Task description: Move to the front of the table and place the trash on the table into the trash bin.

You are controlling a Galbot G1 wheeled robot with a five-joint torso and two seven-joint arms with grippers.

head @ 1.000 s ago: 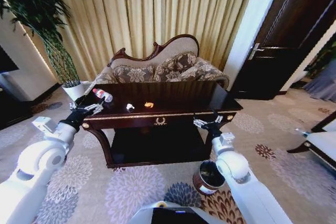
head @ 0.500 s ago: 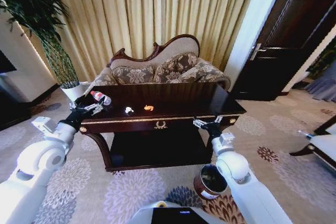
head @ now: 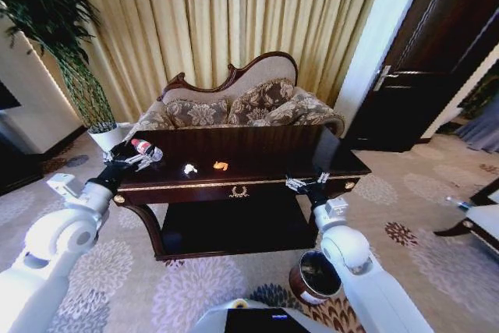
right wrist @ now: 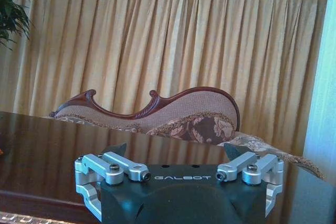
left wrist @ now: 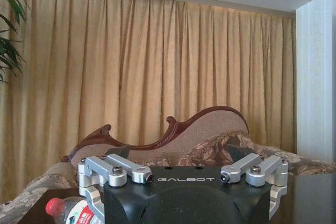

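Observation:
The dark glossy table (head: 257, 150) with gold trim stands just ahead of me. On its top lie a clear bottle (head: 146, 149) with a red cap at the left end, a crumpled white scrap (head: 189, 168) and a small orange scrap (head: 221, 165). The round brown trash bin (head: 316, 277) sits on the carpet, low by the table's front right leg. My left gripper (head: 129, 160) hovers open at the table's left front corner, just short of the bottle (left wrist: 68, 211). My right gripper (head: 306, 183) is open at the right front edge, above the tabletop (right wrist: 52, 150).
A carved sofa (head: 234, 103) with patterned cushions stands behind the table, before gold curtains. A potted plant (head: 78, 76) is at the back left and a dark door (head: 437, 60) at the right. A chair edge (head: 475, 212) shows far right. Patterned carpet surrounds the table.
The whole picture has shifted: the camera has come closer to the table, and the bin sits lower in view. Both arms keep the same raised pose.

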